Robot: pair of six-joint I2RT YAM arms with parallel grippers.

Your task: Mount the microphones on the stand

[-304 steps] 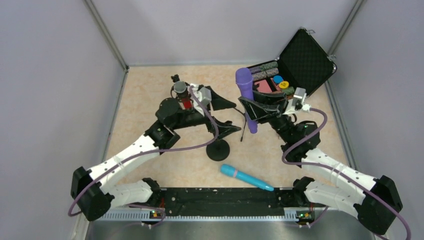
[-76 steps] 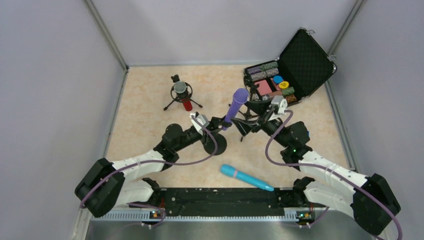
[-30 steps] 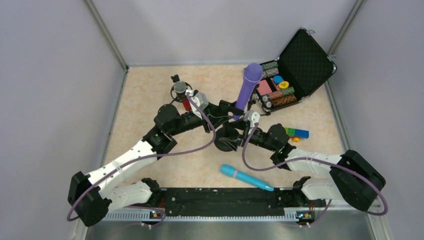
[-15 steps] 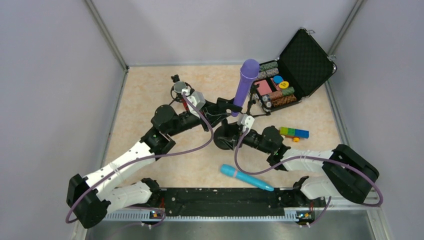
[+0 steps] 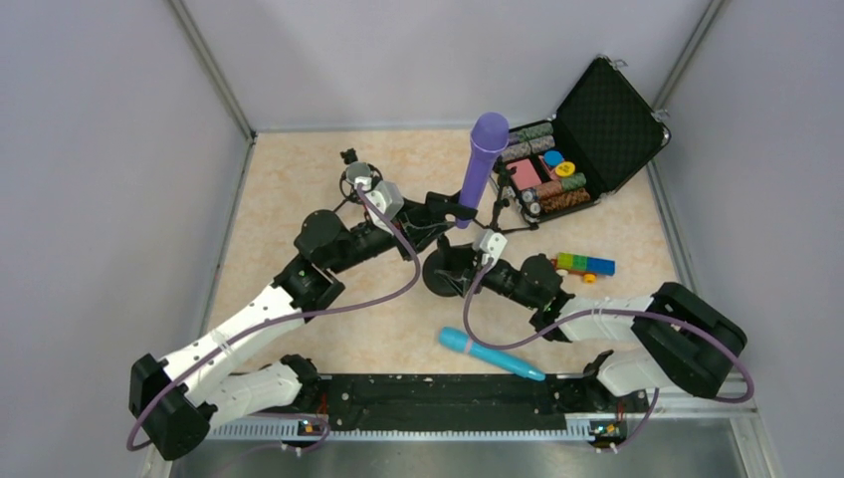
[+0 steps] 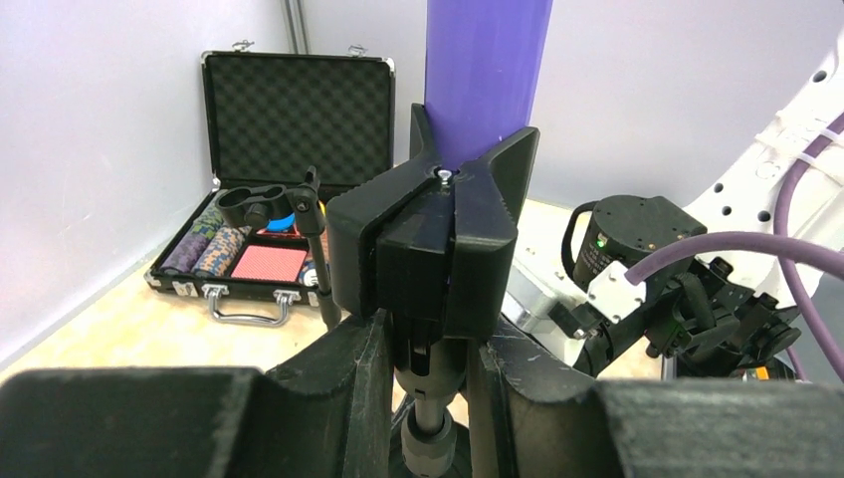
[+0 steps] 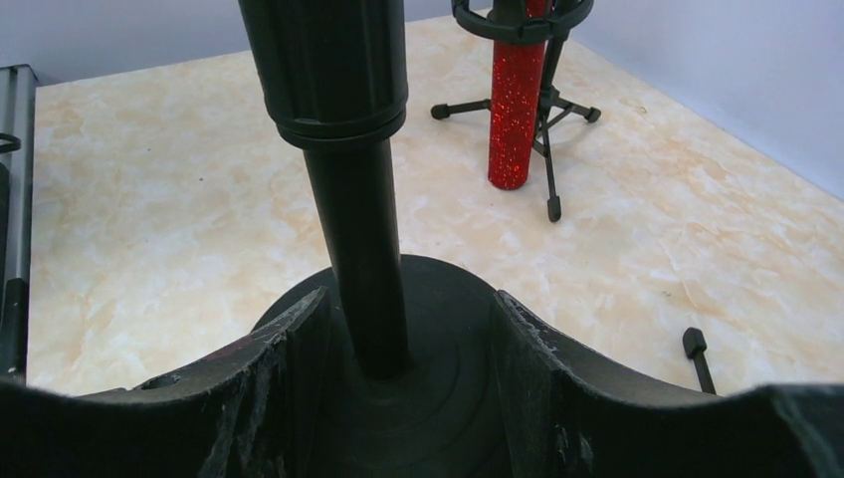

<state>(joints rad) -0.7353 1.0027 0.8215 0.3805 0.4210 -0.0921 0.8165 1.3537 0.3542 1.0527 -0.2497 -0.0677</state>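
The purple microphone (image 5: 483, 164) (image 6: 488, 70) stands upright in the black clip (image 6: 433, 239) of the round-based stand (image 5: 441, 271). Just under that clip, my left gripper (image 5: 435, 211) (image 6: 428, 349) is shut on the stand's neck. My right gripper (image 5: 453, 269) (image 7: 408, 319) sits low over the base (image 7: 438, 329), open, its fingers (image 7: 299, 349) astride the pole (image 7: 363, 249) without touching it. The red microphone (image 5: 360, 187) (image 7: 516, 110) hangs in a small tripod stand. The light blue microphone (image 5: 490, 354) lies loose near the front edge.
An open black case (image 5: 587, 119) (image 6: 289, 110) of poker chips stands at the back right. A second small tripod with a bare clip (image 5: 503, 199) (image 6: 261, 204) stands in front of it. A multicoloured block train (image 5: 584, 265) lies behind my right arm.
The right gripper's jaws have narrowed around the pole near the base. The left arm, the stand and the purple microphone have shifted slightly left.
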